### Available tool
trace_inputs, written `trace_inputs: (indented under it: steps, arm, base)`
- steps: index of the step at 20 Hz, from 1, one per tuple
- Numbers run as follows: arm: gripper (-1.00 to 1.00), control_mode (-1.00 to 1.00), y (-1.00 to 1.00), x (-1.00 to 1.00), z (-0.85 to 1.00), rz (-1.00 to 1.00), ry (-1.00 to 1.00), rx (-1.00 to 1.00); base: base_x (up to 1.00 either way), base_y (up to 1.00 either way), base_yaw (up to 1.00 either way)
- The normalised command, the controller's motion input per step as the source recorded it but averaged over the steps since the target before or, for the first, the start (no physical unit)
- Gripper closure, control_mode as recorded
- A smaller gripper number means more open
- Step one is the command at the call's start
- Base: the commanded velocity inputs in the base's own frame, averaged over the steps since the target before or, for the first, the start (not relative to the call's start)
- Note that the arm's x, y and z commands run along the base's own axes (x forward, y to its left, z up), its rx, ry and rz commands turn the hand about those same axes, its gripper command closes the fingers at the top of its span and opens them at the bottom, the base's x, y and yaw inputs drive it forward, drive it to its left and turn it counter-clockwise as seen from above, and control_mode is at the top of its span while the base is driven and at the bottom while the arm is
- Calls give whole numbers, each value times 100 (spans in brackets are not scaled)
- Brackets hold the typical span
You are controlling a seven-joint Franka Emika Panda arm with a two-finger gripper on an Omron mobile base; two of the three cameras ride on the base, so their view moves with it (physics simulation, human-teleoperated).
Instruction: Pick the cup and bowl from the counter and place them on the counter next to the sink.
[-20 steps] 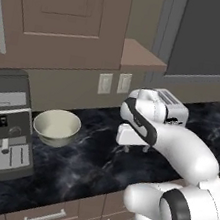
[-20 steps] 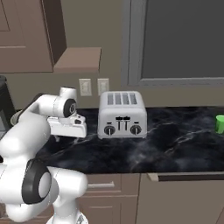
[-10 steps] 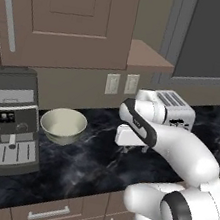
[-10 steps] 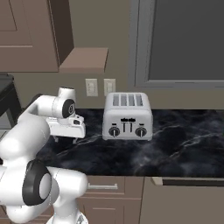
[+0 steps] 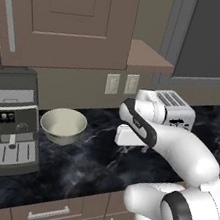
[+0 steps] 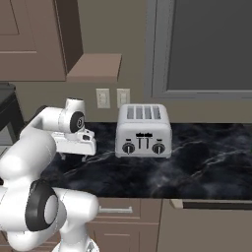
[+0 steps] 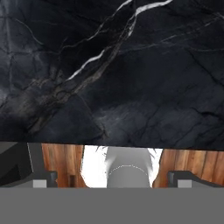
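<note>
- Arm posture: the white arm is bending forward over the counter (image 5: pixel 73 161), its hand pointing down at the black stone between the bowl (image 5: pixel 63 124) and the toaster (image 5: pixel 175 113).
- The gripper (image 5: pixel 132 147) is hanging just above the stone with its jaws spread wide and nothing between them; in the hand view its two dark fingertips (image 7: pixel 40 178) are sitting far apart at the bottom, looking onto bare veined marble.
- In the right base view the gripper (image 6: pixel 74 153) is hovering to the left of the toaster (image 6: pixel 143 131), apart from it.
- One bowl is sitting upright on the counter, cream inside and empty, just beside the coffee machine (image 5: pixel 12 116) and well apart from the gripper.
- One toaster is standing against the back wall, showing four slots on top and two knobs on its front.
- One coffee machine is standing at the left end of the counter.
- Two wall outlets (image 5: pixel 121 83) are showing side by side on the wall behind the arm.
- A few handles are showing below the counter edge.
- Writing: small marks are showing on the toaster's front and on the coffee machine's panel, too small to read.
</note>
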Motion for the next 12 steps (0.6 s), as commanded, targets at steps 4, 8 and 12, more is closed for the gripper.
trace_inputs:
  steps: [4, 8, 12]
  arm:
    - [-100, -100, 20, 0, 0, 1, 0, 0]
    - [-100, -100, 52, 8, 0, 0, -13, 1]
    - [-100, -100, 32, 3, -1, 2, -16, 4]
  base:
    - [0, 0, 0]
    - [0, 0, 0]
    - [0, 0, 0]
